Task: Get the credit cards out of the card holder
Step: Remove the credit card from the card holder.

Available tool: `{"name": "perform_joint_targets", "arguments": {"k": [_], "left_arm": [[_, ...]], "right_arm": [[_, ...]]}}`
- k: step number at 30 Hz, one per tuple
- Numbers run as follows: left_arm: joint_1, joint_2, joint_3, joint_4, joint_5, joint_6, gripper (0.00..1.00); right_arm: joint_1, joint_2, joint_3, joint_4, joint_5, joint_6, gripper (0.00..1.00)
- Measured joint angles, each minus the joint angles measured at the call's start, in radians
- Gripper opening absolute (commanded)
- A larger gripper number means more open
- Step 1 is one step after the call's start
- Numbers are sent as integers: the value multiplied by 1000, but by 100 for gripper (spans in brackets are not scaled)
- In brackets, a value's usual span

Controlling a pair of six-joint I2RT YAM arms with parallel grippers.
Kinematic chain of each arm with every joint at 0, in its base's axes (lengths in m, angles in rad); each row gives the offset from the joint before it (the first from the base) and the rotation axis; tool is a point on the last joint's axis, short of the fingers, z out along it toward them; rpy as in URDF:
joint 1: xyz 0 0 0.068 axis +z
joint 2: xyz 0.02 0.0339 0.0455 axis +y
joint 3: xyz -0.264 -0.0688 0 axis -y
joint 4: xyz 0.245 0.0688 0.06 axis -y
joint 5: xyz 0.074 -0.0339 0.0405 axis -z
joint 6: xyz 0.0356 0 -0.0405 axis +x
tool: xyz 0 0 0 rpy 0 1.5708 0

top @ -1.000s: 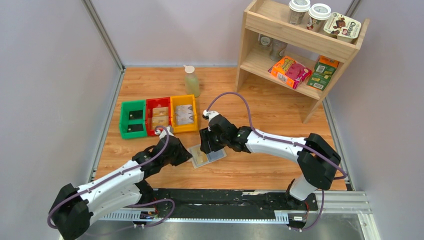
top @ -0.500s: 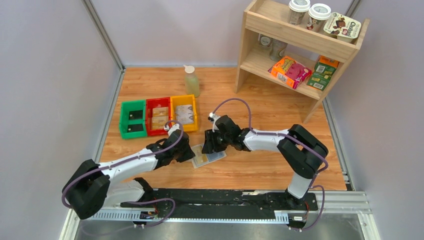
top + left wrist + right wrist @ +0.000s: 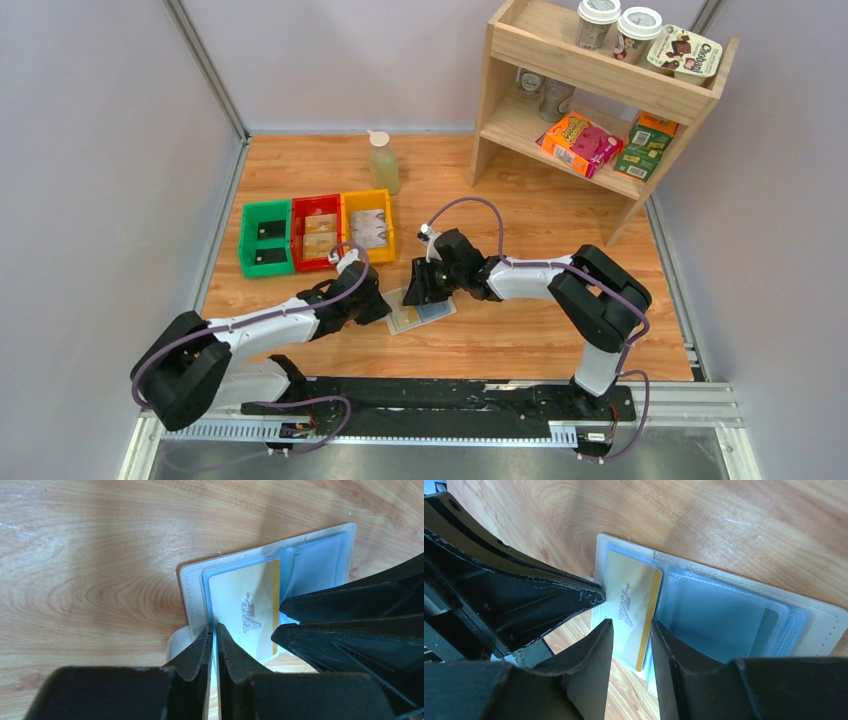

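Left tool [image 3: 213, 631] tight on card holder [image 3: 192, 587] edge, right tool [image 3: 631, 626] half-open astride credit card [image 3: 631, 587].

Left end effector [image 3: 213, 628] nearly closed, right end effector [image 3: 631, 625] parted — tips facing

1. The card holder [image 3: 420, 311] lies open on the table [image 3: 520, 330], near the middle of its near edge.
2. One credit card [image 3: 245, 615] sits in the panel nearer the left edge.
3. A row of three bins [image 3: 316, 232] stands behind, toward the left edge, holding more cards [image 3: 368, 229].
4. A bottle [image 3: 382, 162] stands behind the bins.
5. A shelf [image 3: 590, 95] fills the far right corner.
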State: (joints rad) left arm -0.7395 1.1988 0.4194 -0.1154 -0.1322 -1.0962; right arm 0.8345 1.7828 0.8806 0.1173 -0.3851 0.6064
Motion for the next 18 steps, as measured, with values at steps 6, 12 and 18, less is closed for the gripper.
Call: {"name": "perform_joint_targets", "arguments": {"k": [6,12,18], "left_arm": [[0,-3,-2,1,0,-3,8],[0,-13,-12,5,0,-6,5],[0,-29,-30,22,-1,-21,4]], "right_arm": [[0,-10,-1,4,-2,0,40],[0,-12,-5,37,-29,8,39],[-9,13,-11,37,-29,30,38]]}}
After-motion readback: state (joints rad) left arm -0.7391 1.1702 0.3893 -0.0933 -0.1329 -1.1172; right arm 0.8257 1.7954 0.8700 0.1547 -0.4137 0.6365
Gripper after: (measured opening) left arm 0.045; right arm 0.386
